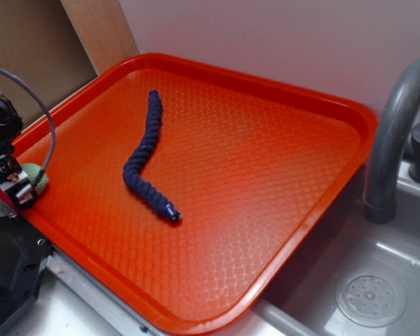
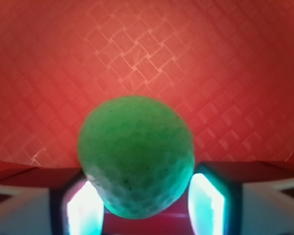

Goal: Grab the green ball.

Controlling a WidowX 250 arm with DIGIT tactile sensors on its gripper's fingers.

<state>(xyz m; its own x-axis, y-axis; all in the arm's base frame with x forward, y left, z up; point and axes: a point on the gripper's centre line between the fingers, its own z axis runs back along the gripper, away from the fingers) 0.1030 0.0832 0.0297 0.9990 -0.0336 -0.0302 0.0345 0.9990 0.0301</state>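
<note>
Gripper: we see its two fingers pressed against either side of the green ball, clamped on it.
Green ball: we find it between the pads, over the tray's left edge in the exterior view.
Tray: orange, with a diamond-patterned floor under the ball.
Rope: dark blue, braided, lying mid-tray, well apart from the ball.
Faucet: grey, right of the tray, above a sink.
Writing: we read none anywhere.
</note>
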